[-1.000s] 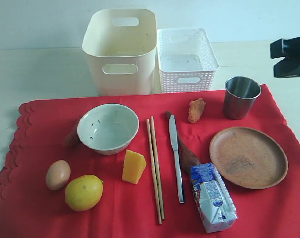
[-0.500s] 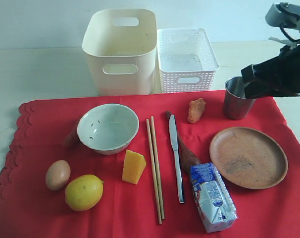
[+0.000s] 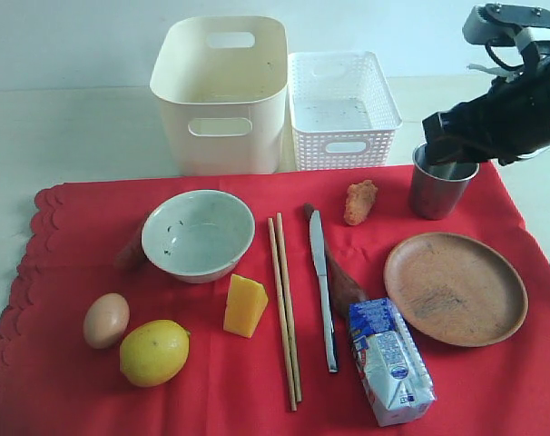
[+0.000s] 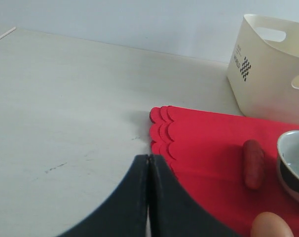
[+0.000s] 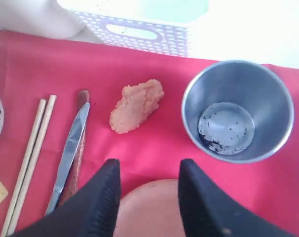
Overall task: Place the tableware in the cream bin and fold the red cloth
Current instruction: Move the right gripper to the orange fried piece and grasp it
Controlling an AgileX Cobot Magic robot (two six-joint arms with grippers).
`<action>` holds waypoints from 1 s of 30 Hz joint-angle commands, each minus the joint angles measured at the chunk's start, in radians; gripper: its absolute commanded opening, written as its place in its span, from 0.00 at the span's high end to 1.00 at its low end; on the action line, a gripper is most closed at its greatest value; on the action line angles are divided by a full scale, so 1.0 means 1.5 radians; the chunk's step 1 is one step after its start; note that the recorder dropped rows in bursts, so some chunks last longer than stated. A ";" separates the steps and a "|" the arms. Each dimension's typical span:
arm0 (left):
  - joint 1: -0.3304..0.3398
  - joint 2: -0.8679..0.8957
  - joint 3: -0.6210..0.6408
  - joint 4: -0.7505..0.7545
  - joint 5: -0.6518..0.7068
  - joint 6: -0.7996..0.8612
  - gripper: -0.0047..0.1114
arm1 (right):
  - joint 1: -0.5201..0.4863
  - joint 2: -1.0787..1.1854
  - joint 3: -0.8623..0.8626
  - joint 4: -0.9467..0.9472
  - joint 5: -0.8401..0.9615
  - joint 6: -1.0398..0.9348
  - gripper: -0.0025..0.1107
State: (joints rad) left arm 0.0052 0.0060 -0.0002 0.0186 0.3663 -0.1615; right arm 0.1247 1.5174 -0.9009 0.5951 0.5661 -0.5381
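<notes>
Hovering the right gripper (image 5: 148, 168) just beside the steel cup (image 3: 443, 186), jaws apart, gripping nothing. Holding the left gripper (image 4: 148, 163) pressed together over the table (image 4: 65, 98), near the scalloped edge of the red cloth (image 3: 75, 236). Lying on that cloth before the cream bin (image 3: 220, 91): pale bowl (image 3: 198, 234), chopsticks (image 3: 284, 309), table knife (image 3: 322, 282), wooden plate (image 3: 455, 287).

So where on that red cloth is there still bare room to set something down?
Bare cloth: between its scalloped edge and the sausage by the bowl, and the near corner below the plate, beside the carton. Bare table left of the cream bin. Crowded: cheese, chopsticks, knife, carton in the middle.
</notes>
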 commanded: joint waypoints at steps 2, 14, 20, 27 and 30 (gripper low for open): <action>-0.004 -0.004 0.000 0.001 -0.005 0.003 0.96 | 0.027 0.058 -0.070 0.016 0.048 -0.005 0.61; -0.004 -0.004 0.000 0.001 -0.005 0.003 0.96 | 0.194 0.217 -0.210 -0.371 0.045 0.404 0.50; -0.004 -0.004 0.000 0.001 -0.004 0.001 0.96 | 0.200 0.263 -0.230 -0.415 0.045 0.489 0.48; -0.004 -0.004 0.000 0.001 -0.004 0.002 0.96 | 0.200 0.307 -0.249 -0.419 0.044 0.529 0.46; -0.004 -0.004 0.000 0.001 -0.004 0.002 0.96 | 0.200 0.321 -0.249 -0.421 0.031 0.546 0.46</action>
State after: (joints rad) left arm 0.0052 0.0060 -0.0002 0.0186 0.3663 -0.1615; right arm 0.4228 1.9824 -1.2649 -0.0222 0.6322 0.2558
